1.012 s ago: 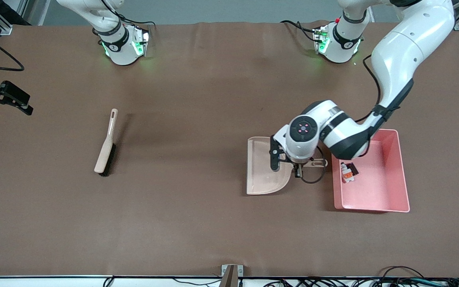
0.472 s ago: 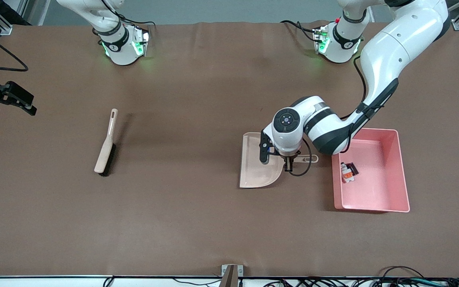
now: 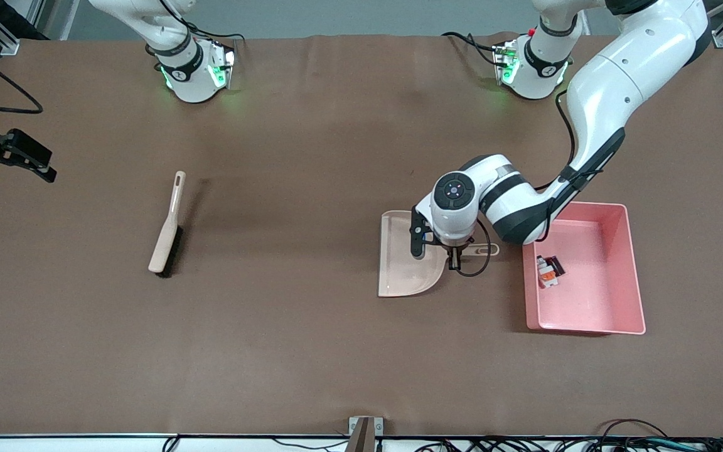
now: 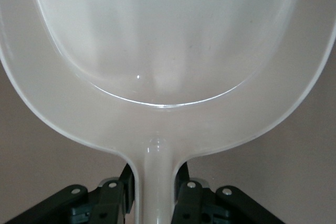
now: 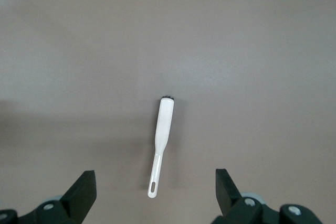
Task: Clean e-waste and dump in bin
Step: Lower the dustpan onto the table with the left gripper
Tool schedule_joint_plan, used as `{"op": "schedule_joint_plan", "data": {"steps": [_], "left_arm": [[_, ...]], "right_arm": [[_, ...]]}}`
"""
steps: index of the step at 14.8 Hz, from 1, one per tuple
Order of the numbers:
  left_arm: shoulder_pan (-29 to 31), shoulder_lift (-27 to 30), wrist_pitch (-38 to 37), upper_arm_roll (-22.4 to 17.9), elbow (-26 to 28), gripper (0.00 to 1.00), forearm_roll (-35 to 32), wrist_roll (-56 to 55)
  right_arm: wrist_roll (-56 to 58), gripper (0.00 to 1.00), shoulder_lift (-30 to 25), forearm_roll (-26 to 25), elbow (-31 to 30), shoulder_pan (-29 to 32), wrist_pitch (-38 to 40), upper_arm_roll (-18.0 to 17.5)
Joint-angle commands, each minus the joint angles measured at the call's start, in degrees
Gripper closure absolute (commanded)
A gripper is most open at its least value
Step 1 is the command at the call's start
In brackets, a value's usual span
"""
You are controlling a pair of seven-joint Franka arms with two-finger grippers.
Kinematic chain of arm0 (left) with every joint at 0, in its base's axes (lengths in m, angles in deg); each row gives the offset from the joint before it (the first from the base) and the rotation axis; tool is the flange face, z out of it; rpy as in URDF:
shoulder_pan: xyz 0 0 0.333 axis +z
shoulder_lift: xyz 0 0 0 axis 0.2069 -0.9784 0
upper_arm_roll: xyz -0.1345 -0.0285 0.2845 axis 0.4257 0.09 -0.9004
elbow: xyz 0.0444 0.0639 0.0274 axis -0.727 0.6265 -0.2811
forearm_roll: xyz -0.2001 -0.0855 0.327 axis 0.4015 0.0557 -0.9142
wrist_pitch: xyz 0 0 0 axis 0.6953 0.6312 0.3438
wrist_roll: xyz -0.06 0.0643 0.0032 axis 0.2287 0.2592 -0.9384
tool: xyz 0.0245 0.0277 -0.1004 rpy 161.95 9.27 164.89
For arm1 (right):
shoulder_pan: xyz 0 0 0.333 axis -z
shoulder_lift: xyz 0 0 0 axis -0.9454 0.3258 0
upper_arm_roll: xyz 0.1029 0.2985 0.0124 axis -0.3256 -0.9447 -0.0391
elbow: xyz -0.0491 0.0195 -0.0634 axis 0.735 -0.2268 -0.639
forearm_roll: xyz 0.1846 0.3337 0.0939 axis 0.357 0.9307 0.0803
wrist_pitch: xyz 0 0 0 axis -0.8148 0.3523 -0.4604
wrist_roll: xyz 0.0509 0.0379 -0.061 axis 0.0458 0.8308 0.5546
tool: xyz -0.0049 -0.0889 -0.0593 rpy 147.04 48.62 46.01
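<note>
A brown table is being shared by two white robot arms. The left gripper [image 3: 454, 256] is sitting low over the beige dustpan [image 3: 407, 263], its fingers [image 4: 126, 179] pinching the pan's narrow handle from both sides, a grip that is giving it control of the pan's tilt. The dustpan is being held a little above the table just beside the pink bin [image 3: 625, 276], toward the right arm's end from it, and its scoop is looking empty in the left wrist view. The e-waste [image 3: 548, 270], two tiny parts, one white with orange marks and one dark, is lying inside the bin near the wall closest to the dustpan, so the dumping is judged done and the pan is likely being set down. The hand brush [image 3: 167, 229] is lying alone on the table well apart, toward the right arm's end. The right gripper [image 5: 155, 195] is waiting high above the brush, fingers spread wide.
</note>
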Motion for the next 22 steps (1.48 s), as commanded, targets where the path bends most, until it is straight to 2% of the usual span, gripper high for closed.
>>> {"op": "schedule_joint_plan", "data": {"steps": [1,5,8,10,11,12,15,19,22], "left_arm": [[-0.16,1.11,0.81,0.00,1.45,0.90,-0.82,-2.46],[-1.21,1.29,0.81,0.00,1.45,0.88,-0.82,-2.20],[-1.48,1.29,0.81,0.00,1.45,0.86,-0.91,-1.94],[-2.27,1.29,0.81,-0.08,1.45,0.74,-0.82,-1.94],[-2.19,1.38,0.81,-0.17,1.37,0.42,-0.82,-2.63],[-1.92,1.46,0.81,-0.17,1.19,0.00,-0.73,-2.81],[-2.01,2.60,0.55,-0.08,0.75,0.00,-0.56,-3.43],[-0.96,4.71,-2.95,1.23,-2.75,0.00,1.02,-5.71],[-0.69,5.24,-14.35,1.23,-14.15,0.00,6.63,-8.96]], "right_arm": [[-0.63,0.00,0.34,-1.06,1.05,-1.53,0.67,0.38],[-0.72,0.00,0.25,-0.98,0.97,-4.69,0.67,4.15],[-0.72,0.00,0.34,-0.89,0.97,-4.53,0.50,4.69],[-0.63,0.00,0.34,-0.89,0.88,-4.53,0.58,4.69],[-0.63,0.00,0.34,-0.89,0.88,-4.61,0.58,4.69],[-0.55,0.00,0.34,-1.06,0.88,-4.62,0.50,4.69],[-0.72,0.00,0.42,-0.89,0.88,-4.53,0.14,4.78],[-0.63,0.00,0.69,-0.98,1.05,-4.70,0.23,4.78],[-0.81,0.00,0.69,-0.89,0.97,-4.62,0.32,4.78]]}}
